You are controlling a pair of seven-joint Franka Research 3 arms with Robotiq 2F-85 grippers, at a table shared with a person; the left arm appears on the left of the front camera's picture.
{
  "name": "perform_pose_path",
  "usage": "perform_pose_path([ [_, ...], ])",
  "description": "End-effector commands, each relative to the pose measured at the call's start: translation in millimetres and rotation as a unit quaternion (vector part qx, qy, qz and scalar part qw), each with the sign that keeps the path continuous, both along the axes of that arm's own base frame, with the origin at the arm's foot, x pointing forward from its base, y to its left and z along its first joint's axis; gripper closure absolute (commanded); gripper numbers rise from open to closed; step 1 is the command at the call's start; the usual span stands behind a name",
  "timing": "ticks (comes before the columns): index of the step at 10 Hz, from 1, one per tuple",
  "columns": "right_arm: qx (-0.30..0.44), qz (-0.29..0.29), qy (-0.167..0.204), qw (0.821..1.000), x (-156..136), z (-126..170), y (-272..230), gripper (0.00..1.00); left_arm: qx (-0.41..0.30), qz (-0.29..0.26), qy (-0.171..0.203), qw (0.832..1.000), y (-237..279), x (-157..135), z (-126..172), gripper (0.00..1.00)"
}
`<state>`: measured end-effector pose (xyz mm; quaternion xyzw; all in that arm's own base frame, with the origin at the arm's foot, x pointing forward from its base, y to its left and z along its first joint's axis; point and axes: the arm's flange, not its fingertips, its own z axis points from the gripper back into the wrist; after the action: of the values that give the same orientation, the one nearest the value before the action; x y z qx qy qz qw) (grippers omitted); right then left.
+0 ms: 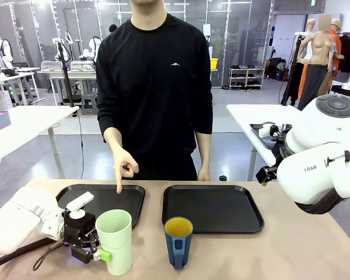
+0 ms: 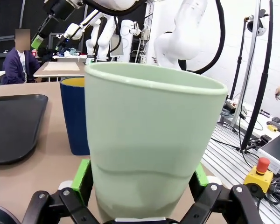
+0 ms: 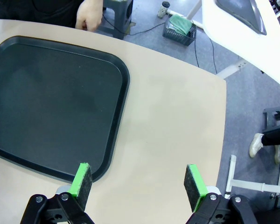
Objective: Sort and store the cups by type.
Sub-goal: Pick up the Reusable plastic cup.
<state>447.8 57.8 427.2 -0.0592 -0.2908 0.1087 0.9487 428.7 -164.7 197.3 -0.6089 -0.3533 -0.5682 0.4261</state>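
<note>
I count two cups at lower centre, the mint tumbler (image 1: 114, 240) clasped by my left gripper (image 2: 141, 176), the blue mug (image 1: 178, 240) standing free beside it, two black trays (image 1: 99, 201) (image 1: 213, 210) behind them, and my right gripper (image 3: 139, 184) spread wide.

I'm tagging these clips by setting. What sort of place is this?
Probably a robotics lab or test hall: white worktables stand across an open grey floor, and a red emergency-stop button sits beside loose cables.

Bright, even room light, with only faint shadows on the table (image 1: 291, 251). My wrist views bend at the edges, and the tumbler (image 2: 149, 140) bulges up close.
</note>
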Motion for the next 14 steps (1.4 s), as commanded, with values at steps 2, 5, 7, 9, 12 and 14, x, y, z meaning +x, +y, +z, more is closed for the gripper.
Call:
perform_pose_path([
  [2,-0.003,0.002,0.000,1.000,0,0,0,0.00,-0.006,-0.025,0.004,1.000,-5,2,-2,0.00],
  [5,-0.003,0.002,0.000,1.000,0,0,0,0.00,-0.008,-0.021,-0.004,1.000,-7,3,-2,0.06],
  [7,-0.003,0.002,0.000,1.000,0,0,0,0.00,-0.012,-0.019,-0.008,1.000,-6,3,-3,0.26],
  [9,-0.003,0.002,0.000,1.000,0,0,0,0.00,-0.010,-0.018,-0.010,1.000,-5,3,-2,0.46],
  [12,-0.003,0.002,0.000,1.000,0,0,0,0.00,-0.009,0.002,-0.021,1.000,9,1,14,0.59],
  [14,-0.003,0.002,0.000,1.000,0,0,0,0.00,-0.021,0.027,-0.037,0.999,39,-3,43,0.59],
])
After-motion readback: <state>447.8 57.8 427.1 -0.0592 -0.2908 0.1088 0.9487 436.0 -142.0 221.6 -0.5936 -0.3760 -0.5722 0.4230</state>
